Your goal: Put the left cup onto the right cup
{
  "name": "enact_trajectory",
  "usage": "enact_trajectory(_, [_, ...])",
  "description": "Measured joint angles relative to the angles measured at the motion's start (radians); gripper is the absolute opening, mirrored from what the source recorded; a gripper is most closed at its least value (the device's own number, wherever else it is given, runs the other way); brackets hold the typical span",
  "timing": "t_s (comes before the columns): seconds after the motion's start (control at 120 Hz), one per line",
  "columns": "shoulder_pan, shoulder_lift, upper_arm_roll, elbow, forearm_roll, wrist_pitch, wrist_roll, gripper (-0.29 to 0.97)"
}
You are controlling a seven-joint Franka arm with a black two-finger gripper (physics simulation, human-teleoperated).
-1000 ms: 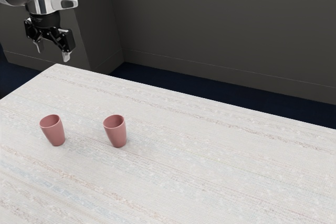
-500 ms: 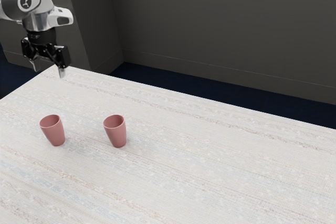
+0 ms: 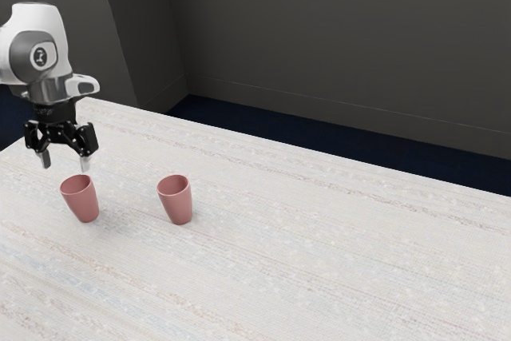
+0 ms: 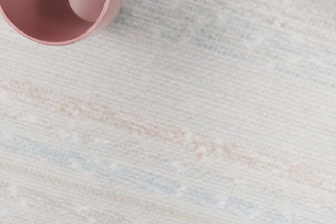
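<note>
Two pink cups stand upright on the pale woven table. The left cup is near the exterior view's left edge, and the right cup stands about a cup's width and a half to its right. My gripper hangs open just above and slightly behind the left cup's rim, its fingers spread and holding nothing. In the wrist view the left cup shows from above as an open pink mouth with its pale bottom visible, off to one side of my hand.
The table stretches wide to the exterior view's right. Its far edge runs along a dark blue floor and grey walls. A grey wall corner stands behind my arm.
My arm has swung down and toward the exterior view's left, from high above the table's far corner to just above the left cup. Neither cup has moved.
</note>
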Motion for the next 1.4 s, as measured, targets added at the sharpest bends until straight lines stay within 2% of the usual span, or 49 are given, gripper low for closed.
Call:
enact_trajectory(0.2, [0.034, 0.070, -0.002, -0.003, -0.004, 0.062, 0.002, 0.68])
enact_trajectory(0.417, [0.003, 0.138, -0.003, -0.002, -0.014, 0.163, 0.023, 0.68])
enact_trajectory(0.733, [0.019, 0.189, -0.002, 0.001, -0.039, 0.274, 0.060, 0.68])
enact_trajectory(1.4, [0.070, 0.311, -0.002, 0.070, -0.074, 0.350, 0.152, 0.68])
